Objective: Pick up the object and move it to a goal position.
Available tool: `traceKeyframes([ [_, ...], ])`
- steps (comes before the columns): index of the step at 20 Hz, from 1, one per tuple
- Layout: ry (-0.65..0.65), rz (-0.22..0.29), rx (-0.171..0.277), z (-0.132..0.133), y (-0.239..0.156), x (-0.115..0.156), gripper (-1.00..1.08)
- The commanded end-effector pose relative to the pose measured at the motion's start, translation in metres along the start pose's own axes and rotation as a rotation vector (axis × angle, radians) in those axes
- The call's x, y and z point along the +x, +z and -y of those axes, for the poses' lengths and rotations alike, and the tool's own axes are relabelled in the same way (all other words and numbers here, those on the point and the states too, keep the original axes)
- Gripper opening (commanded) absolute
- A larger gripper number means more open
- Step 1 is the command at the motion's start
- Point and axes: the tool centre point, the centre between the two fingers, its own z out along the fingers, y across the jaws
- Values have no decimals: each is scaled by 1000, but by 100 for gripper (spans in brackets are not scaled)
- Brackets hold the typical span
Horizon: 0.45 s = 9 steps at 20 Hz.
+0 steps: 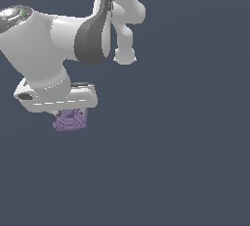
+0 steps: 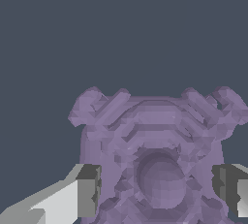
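Observation:
The object is a small pale-purple block with ridged rings, showing just under the white hand of the arm in the exterior view's left half. In the wrist view the object fills the space between my fingers. One grey finger pad lies against one of its sides and the other pad against the opposite side. My gripper is shut on the object. In the exterior view the hand hides the fingers of the gripper.
Only a flat dark blue-grey background surrounds the arm in both views. The arm's white links fill the upper left of the exterior view.

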Motion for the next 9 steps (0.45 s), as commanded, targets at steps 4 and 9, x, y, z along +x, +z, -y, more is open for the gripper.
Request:
traceKeyframes([
  [4, -1, 4, 1, -15, -22, -5, -100],
  [9, -1, 4, 1, -18, -26, -4, -100],
])
